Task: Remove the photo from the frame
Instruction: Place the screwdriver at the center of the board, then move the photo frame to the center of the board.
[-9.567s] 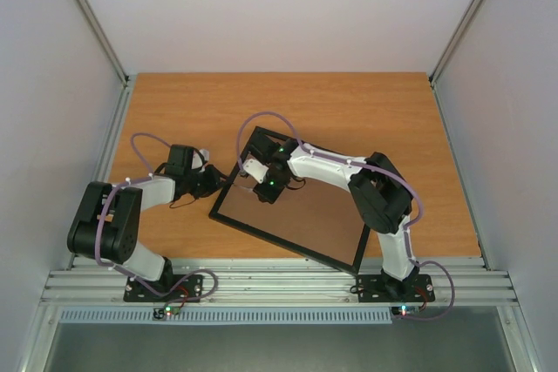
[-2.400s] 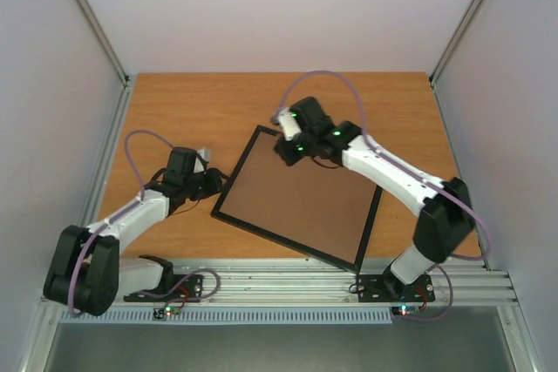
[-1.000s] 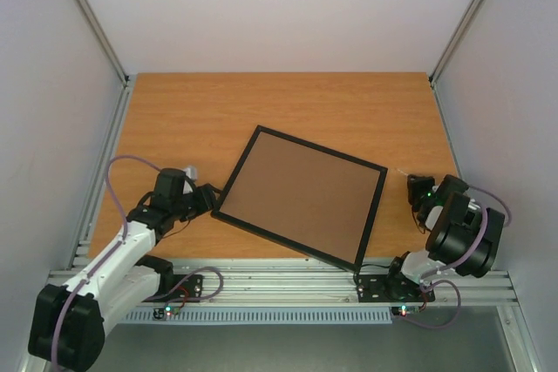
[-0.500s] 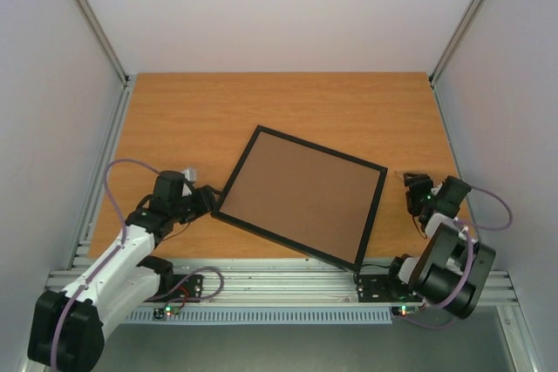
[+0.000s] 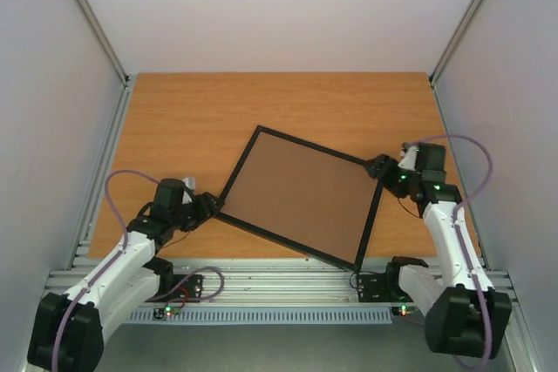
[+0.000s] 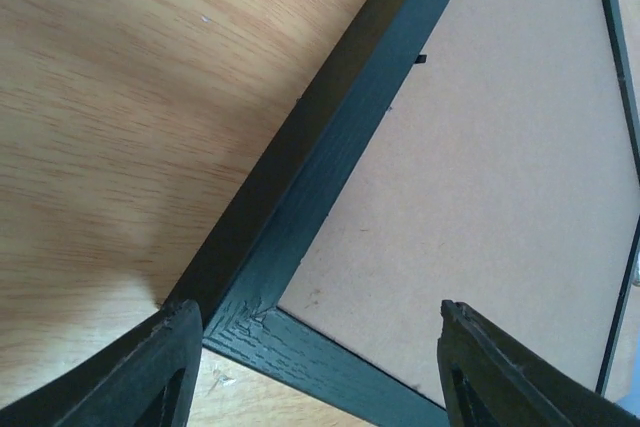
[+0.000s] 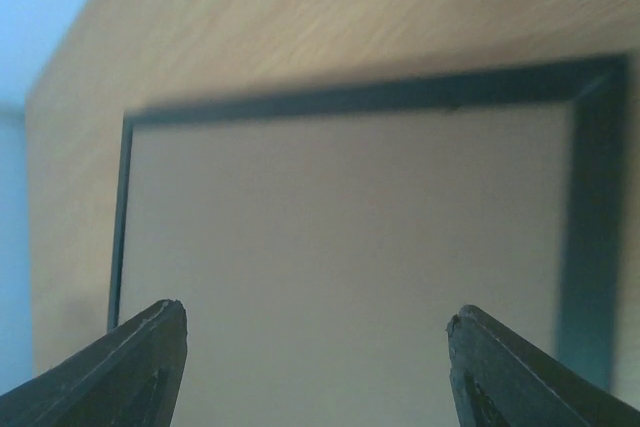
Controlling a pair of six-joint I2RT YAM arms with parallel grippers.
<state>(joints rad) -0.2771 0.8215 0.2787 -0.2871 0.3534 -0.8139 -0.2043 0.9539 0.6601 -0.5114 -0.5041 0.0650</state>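
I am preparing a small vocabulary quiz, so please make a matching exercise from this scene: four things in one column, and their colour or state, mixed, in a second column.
Column 1
1. frame
2. board
3. table
4. left gripper

Column 2
A. plain light brown, facing up inside the black border
B. open, at the left corner of the border
C. thin, black, lying flat
D. orange wood grain

Pairs: 1-C, 2-A, 3-D, 4-B

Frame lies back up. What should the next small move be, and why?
Probably lower the right gripper to the frame's right corner to lift it: it and the left gripper hang open at opposite corners, the brown backing board faces up, no photo shows.
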